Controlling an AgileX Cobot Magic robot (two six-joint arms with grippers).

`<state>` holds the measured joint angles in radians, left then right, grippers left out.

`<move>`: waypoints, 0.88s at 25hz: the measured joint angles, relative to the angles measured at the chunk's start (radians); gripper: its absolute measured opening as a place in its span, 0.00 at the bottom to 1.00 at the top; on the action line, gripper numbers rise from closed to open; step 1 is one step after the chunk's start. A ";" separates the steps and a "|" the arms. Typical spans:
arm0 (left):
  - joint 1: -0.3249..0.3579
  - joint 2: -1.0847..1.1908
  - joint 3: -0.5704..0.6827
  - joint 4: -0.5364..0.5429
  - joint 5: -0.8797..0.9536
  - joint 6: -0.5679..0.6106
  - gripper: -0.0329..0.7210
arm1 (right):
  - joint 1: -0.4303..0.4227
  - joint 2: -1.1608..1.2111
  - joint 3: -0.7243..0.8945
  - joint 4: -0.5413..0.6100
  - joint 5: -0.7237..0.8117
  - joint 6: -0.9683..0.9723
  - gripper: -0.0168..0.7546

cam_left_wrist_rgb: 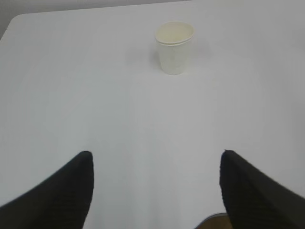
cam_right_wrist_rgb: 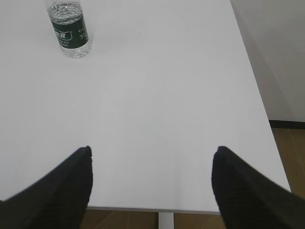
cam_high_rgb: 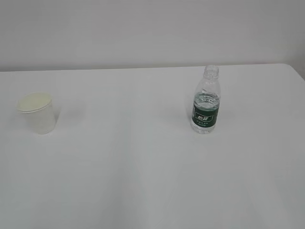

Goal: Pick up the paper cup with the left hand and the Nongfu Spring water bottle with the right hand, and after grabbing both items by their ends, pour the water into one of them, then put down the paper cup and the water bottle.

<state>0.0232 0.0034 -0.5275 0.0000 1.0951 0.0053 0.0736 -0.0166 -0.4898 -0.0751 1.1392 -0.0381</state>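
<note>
Left pincer gapes, well short of upright paper cup.

Lighting was bright, flat and diffuse, washing the white table nearly featureless. The paper cup and the bottle cast only faint, soft shadows. All views looked slightly hazy; the dark fingers at the wrist views' lower edges were blurred.
</note>
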 joint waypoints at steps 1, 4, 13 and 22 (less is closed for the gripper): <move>0.000 0.000 0.000 0.000 0.000 0.000 0.83 | 0.000 0.000 0.000 0.000 0.000 0.000 0.79; 0.000 0.000 0.000 0.000 0.000 0.000 0.83 | 0.000 0.000 0.000 0.000 0.000 0.000 0.79; 0.000 0.000 0.000 0.000 0.000 0.000 0.83 | 0.000 0.000 0.000 0.000 0.000 0.000 0.79; 0.000 0.000 0.000 0.000 0.000 0.000 0.83 | 0.000 0.000 0.000 0.000 0.000 0.000 0.79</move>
<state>0.0232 0.0034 -0.5275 0.0000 1.0951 0.0053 0.0736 -0.0166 -0.4898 -0.0751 1.1392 -0.0381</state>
